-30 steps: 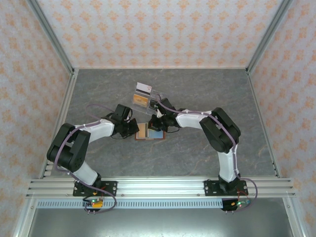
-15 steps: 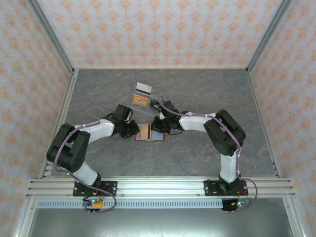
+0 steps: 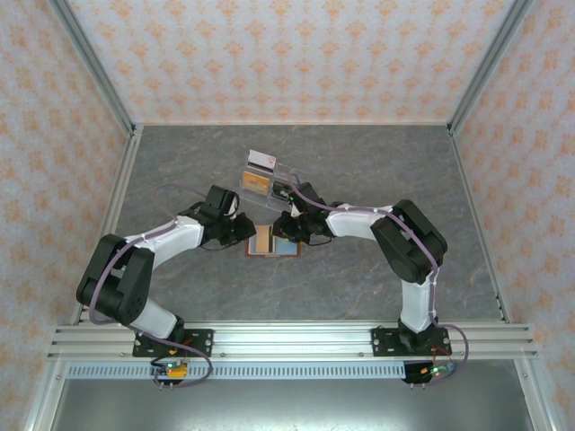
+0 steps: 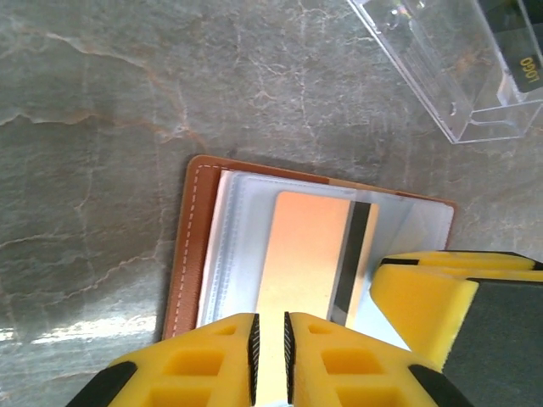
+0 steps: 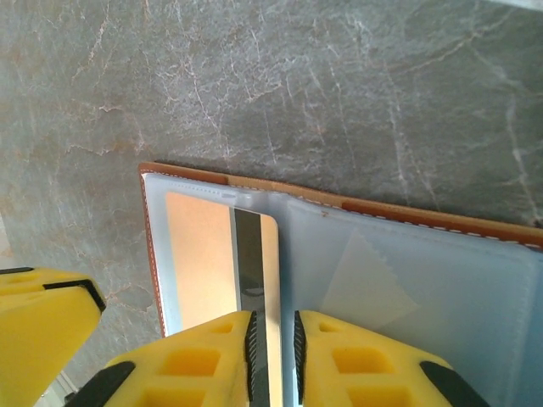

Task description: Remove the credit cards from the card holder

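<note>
The card holder [image 3: 272,241] lies open on the table between both grippers, its brown leather edge [image 4: 188,246] framing a grey-blue lining [image 5: 424,280]. An orange credit card [image 4: 305,254] with a dark stripe lies in the clear sleeve on its left half, also seen as the orange credit card [image 5: 199,254]. My left gripper [image 4: 270,326] hovers over the card's near end, jaws a narrow slit apart with nothing between them. My right gripper [image 5: 271,326] stands over the card's striped edge by the fold, also narrowly open and empty. Seen from above, the left gripper [image 3: 247,232] and the right gripper [image 3: 286,229] flank the holder.
A clear acrylic tray [image 3: 265,175] with cards in its compartments stands just behind the card holder, and its corner [image 4: 450,76] lies close to the left gripper. Patterned walls enclose the grey marble table [image 3: 377,171].
Both grippers' jaws have parted slightly from shut. The left arm has stretched out a little, its wrist shifting back and left. The card holder has stayed in place.
</note>
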Robot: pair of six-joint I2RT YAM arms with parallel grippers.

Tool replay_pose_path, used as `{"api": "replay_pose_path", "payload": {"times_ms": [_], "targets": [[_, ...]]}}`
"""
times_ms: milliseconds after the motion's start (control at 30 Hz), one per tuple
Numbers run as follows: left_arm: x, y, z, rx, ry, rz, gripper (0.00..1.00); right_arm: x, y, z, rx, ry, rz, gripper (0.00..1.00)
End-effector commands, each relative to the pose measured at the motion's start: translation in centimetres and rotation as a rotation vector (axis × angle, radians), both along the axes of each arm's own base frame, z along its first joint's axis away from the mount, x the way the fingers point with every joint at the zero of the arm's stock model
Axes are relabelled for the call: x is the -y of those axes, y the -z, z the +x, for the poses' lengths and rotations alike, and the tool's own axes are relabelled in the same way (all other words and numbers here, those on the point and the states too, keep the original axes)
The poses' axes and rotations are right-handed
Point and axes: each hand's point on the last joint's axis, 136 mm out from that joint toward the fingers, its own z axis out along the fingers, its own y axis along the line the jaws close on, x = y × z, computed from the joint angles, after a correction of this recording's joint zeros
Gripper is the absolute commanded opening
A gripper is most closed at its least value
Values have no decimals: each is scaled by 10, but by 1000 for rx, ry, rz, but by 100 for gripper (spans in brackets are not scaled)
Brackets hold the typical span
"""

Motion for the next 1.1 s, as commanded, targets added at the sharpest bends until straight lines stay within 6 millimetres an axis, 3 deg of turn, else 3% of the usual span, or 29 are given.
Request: {"api": "replay_pose_path", "payload": {"times_ms": [0, 300, 733, 1067], "targets": [[9, -5, 4, 12, 39, -15, 18, -4, -9, 3, 5, 8, 34, 21], [16, 17, 7, -38, 34, -42, 12, -6, -2, 3, -19, -2, 17, 22], [-1, 43, -8, -104, -5, 41, 5, -1, 14, 0, -49, -7, -46, 21], [-1, 48, -11, -118, -8, 35, 4, -14, 5, 0, -29, -29, 42, 19]]}}
